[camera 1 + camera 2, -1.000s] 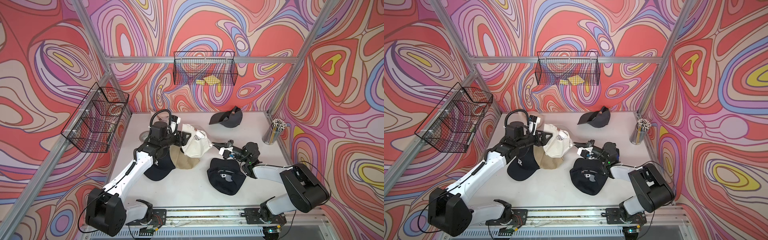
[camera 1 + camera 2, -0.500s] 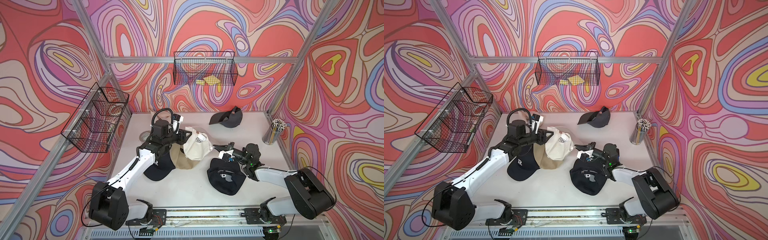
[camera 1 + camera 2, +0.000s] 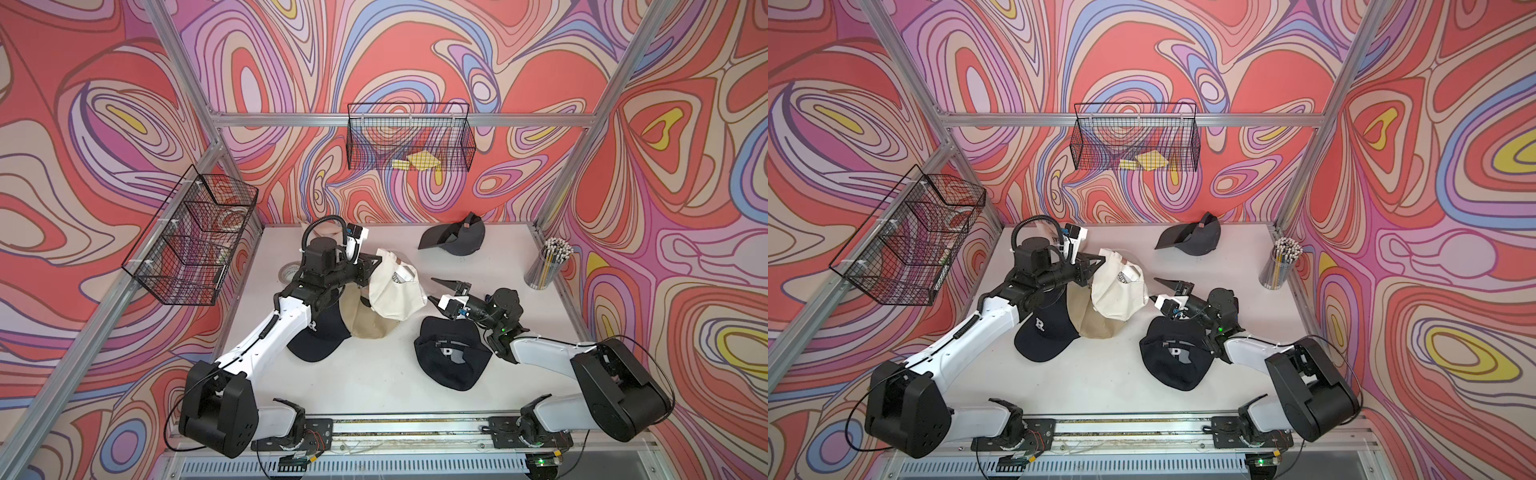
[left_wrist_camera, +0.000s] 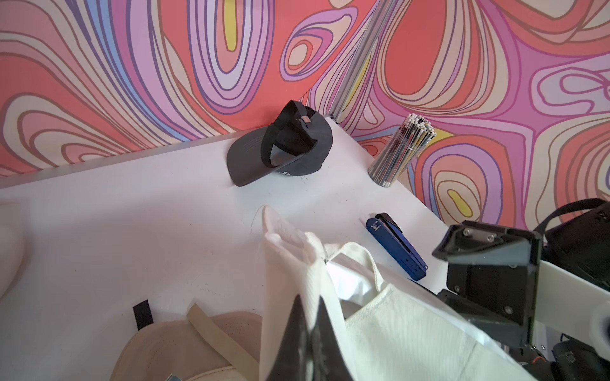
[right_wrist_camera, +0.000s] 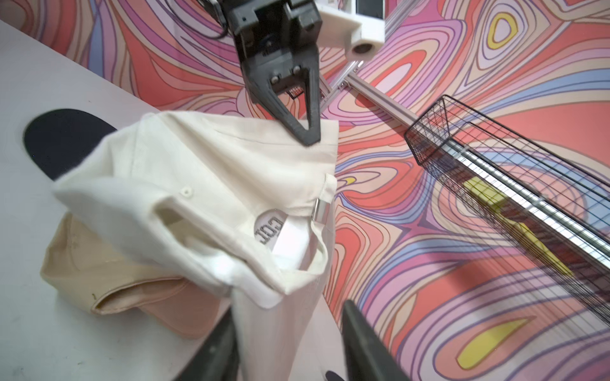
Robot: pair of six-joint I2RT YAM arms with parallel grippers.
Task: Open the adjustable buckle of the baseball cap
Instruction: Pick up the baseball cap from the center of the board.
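Note:
The cream baseball cap (image 3: 395, 291) (image 3: 1117, 291) hangs tilted above the table at the middle. My left gripper (image 3: 376, 262) (image 4: 308, 306) is shut on the cloth of its rim; the right wrist view shows this pinch from the other side (image 5: 307, 138). The silver metal buckle (image 5: 319, 211) sits on the back strap beside the rear opening, below the left fingertips. My right gripper (image 3: 436, 293) (image 5: 287, 330) stands open, and a hanging part of the cap lies between its fingers, close to one of them. In the left wrist view the buckle is hidden.
A tan cap (image 3: 365, 320) and a navy cap (image 3: 320, 336) lie under the cream one. A black cap (image 3: 451, 353) lies beneath my right wrist. A dark grey cap (image 3: 455, 239) sits at the back, a pencil cup (image 3: 548, 264) at the right, a blue stapler (image 4: 397, 245) nearby.
My left gripper has shut on the cream cap's rim. My right gripper has opened and let go of the cap, which now hangs more upright from the left gripper.

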